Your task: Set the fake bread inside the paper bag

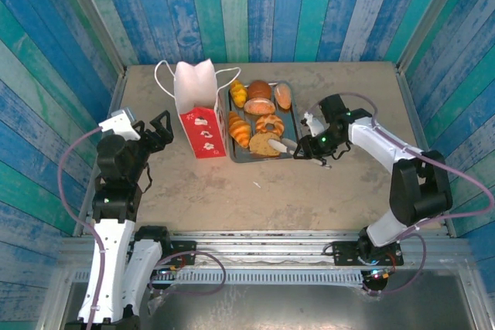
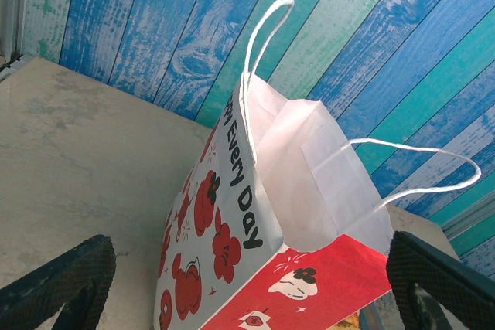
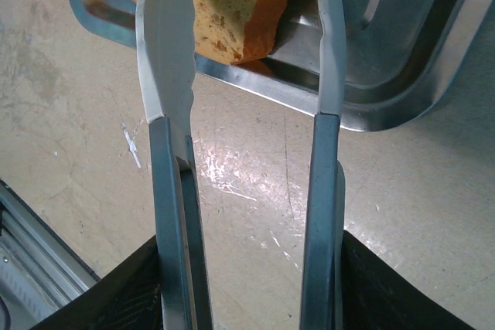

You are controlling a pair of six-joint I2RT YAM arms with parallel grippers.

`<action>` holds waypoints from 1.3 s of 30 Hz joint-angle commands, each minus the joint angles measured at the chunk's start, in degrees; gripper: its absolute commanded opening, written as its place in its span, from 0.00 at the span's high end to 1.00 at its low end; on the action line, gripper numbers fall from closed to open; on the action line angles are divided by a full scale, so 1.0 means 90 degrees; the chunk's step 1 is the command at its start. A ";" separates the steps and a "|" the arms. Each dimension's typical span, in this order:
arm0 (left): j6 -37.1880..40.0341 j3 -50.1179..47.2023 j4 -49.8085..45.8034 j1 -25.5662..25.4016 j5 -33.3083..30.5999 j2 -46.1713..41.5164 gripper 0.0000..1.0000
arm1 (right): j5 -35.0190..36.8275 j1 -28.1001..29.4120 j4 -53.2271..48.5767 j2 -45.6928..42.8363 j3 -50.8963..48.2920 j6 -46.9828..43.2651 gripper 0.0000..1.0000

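Tabletop (image 1: 309,191) | paper bag (image 1: 197,110) upright, mouth up | tongs (image 3: 166,75) astride fake bread (image 3: 232,5)

A staged robot lab booth.
Blue-and-teal plank walls (image 1: 271,5) box in a beige table (image 1: 232,191); an aluminium rail (image 1: 263,239) and purple cables (image 1: 61,183) edge it.

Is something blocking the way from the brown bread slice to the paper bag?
Yes, a croissant lies on the tray between the slice and the paper bag. The bag's top is open. The tongs straddle the slice.
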 commanded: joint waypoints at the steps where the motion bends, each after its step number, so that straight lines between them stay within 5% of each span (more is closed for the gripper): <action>1: 0.0112 0.0012 -0.0021 0.0028 -0.0090 -0.0018 0.06 | -0.0299 -0.0067 0.0130 0.0050 -0.0090 -0.0117 0.46; 18: 0.0131 0.0062 -0.0119 0.0028 -0.0173 -0.0039 0.06 | -0.0647 -0.0146 0.0076 0.0286 -0.0166 -0.0156 0.58; 33: -0.0308 0.0932 -0.0880 0.0030 -0.0769 0.0539 0.06 | -0.0166 -0.0226 -0.0499 -0.1080 0.0022 0.0035 0.77; 39: -0.0628 0.1475 -0.0976 0.0029 -0.0327 0.1196 0.06 | -0.0006 -0.0225 -0.0804 -0.1945 0.0401 0.0213 0.78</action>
